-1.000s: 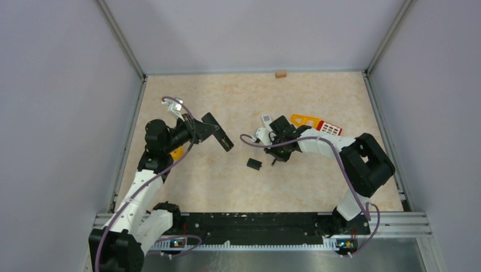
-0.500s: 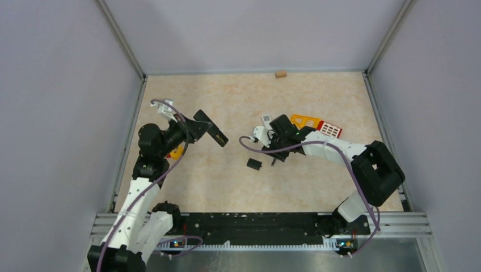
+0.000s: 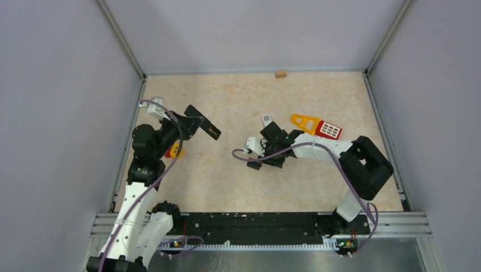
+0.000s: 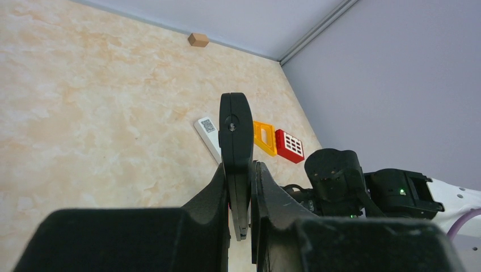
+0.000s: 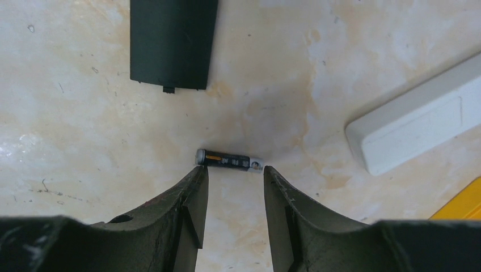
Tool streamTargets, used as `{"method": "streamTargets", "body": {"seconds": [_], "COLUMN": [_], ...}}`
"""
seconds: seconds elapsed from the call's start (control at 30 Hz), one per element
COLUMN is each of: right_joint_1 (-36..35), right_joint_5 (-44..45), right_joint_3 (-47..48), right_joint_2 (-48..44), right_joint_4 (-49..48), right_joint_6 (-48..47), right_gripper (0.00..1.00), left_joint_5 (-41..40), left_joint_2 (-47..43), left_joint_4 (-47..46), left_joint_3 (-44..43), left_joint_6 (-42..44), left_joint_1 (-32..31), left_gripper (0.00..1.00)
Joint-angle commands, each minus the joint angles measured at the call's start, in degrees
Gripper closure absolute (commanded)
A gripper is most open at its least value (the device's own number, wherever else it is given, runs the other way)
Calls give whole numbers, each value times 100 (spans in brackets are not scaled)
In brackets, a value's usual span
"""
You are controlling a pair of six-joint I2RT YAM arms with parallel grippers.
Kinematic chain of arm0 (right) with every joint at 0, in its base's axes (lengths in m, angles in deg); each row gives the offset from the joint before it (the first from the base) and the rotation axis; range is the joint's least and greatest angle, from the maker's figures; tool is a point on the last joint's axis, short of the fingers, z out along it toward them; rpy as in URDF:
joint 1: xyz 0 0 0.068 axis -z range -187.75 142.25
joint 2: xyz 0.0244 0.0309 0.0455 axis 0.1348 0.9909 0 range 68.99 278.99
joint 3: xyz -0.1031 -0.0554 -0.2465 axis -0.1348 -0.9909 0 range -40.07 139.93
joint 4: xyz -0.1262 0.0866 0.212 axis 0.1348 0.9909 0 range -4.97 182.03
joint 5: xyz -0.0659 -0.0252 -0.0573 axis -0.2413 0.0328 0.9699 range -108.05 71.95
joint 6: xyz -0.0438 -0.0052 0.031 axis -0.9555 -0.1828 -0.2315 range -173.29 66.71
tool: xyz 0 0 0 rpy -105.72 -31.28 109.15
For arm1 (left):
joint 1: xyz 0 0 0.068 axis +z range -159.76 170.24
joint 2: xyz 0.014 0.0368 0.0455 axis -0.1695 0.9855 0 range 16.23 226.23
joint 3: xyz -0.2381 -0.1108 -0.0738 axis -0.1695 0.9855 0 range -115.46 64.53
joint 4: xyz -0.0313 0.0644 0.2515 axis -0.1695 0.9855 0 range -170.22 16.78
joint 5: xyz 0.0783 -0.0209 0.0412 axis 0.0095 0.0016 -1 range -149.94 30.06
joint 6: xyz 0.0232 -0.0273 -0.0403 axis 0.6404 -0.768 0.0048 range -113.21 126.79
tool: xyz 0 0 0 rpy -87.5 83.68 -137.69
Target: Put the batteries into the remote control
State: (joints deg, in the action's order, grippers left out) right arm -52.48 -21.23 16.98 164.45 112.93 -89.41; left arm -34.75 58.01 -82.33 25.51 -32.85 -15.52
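Left fingers (image 4: 266,192) clenched on the black remote (image 4: 236,130), which I see edge-on, lifted off the worktop (image 5: 85,124). Right fingers (image 5: 193,192) parted, tips either side of one battery (image 5: 228,160) lying flat. Black cover (image 5: 172,39) beyond it, white remote (image 5: 420,122) nearby, both apart from it.

Eight things of seven kinds are counted at the counter (image 3: 227,187).

Two remotes are seen: one black remote (image 4: 236,130) and one white remote (image 3: 266,120). One battery (image 5: 228,160) is counted, shown in the right wrist view. One flat black cover (image 5: 173,42) is counted beside it. One orange frame piece (image 3: 304,121) and one red grid piece (image 3: 329,130) are counted toward the right edge. One small brown block (image 3: 280,73) is counted at the far edge. One yellow-orange object (image 3: 174,151), partly hidden, is counted near the left edge.
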Motion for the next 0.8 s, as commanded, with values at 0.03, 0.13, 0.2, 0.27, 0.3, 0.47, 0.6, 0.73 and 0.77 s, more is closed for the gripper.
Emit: {"method": "streamTargets", "body": {"seconds": [0.03, 0.13, 0.2, 0.27, 0.3, 0.47, 0.6, 0.73, 0.77], "right_joint_1": [-231, -233, -232, -223, -218, -22, 148, 311, 340], "right_joint_5": [7, 20, 53, 18, 9, -195, -270, -384, -360], "right_joint_3": [348, 345, 327, 344, 356, 309, 279, 374, 419], "right_joint_2": [335, 385, 415, 471, 508, 513, 492, 587, 637], "right_joint_4": [-131, -229, -311, -275, -241, -63, 114, 393, 485], "right_joint_6": [-184, -185, -162, -123, -90, 153, 236, 424, 493], "right_gripper": [58, 58, 60, 64, 65, 68, 67, 66, 66], "left_joint_5": [-11, 18, 45, 65, 72, 84, 97, 124, 122], "left_joint_2": [12, 18, 34, 45, 51, 36, 35, 41, 42], "left_joint_4": [-119, -89, -88, -96, -97, -90, -96, -129, -132], "left_joint_3": [-179, -193, -188, -189, -193, -186, -181, -171, -163], "left_joint_6": [39, 39, 36, 23, 23, 9, 0, -35, -41], "left_joint_1": [64, 88, 97, 106, 110, 127, 128, 136, 136], "left_gripper": [100, 100, 100, 100, 100, 100, 100, 100, 100]}}
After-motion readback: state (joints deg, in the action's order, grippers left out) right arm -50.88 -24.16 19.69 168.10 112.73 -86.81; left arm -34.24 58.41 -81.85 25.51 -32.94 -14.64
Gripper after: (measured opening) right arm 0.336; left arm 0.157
